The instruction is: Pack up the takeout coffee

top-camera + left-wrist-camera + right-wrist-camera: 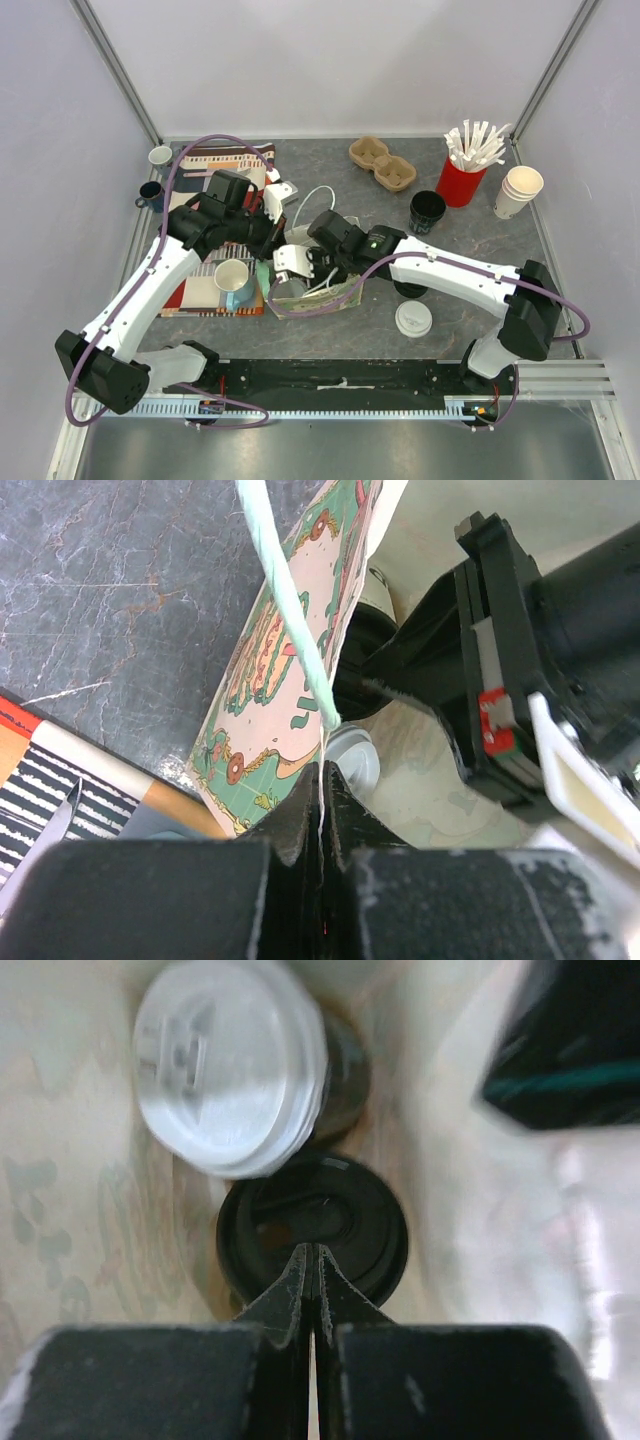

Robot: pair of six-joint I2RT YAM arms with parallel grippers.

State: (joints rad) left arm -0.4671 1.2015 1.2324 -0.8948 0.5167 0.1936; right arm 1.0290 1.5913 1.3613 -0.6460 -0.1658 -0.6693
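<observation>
One takeout coffee (pixel 230 1065), white lid up, stands inside the paper bag (pixel 270 680). It touches a black lid (pixel 315 1220) that sits just ahead of the right gripper (pixel 312 1260), so in the right wrist view the white lid lies up and left of the fingertips. That gripper is pressed together (a pale sliver shows between the fingers, unidentifiable). The left gripper (pixel 322 790) is pinched tight on the bag's rim. A loose white lid lies on the table (pixel 570 260), outside the bag.

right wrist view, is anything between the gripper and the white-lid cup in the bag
Partly: a black-lid cup sits right at the shut right gripper's tip inside the bag; the white-lid cup lies beyond it, upper left in view.
</observation>
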